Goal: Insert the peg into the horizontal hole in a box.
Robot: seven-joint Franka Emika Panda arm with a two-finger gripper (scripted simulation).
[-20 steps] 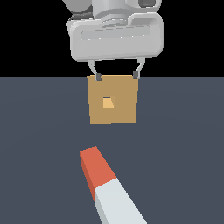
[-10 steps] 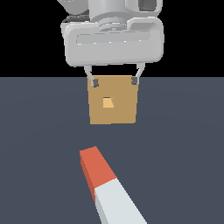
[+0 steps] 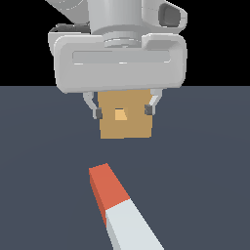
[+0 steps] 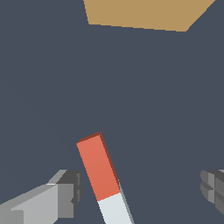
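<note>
Peg point(image 3: 122, 205) lying free on the dark floor point(image 3: 205, 161), near side of the box point(image 3: 125, 122); my gripper point(image 3: 122, 111) hangs above with fingers spread wide, holding nothing.

I judge the peg a rigid, light, flat-sided bar, unlikely to flex or break though its smooth faces may slip; I would pinch across the pale half, leaving the red-orange end, which points toward the hole point(image 3: 119, 114), free to enter. The floor looks flat, matte and uniform; beyond it I see only black.
</note>
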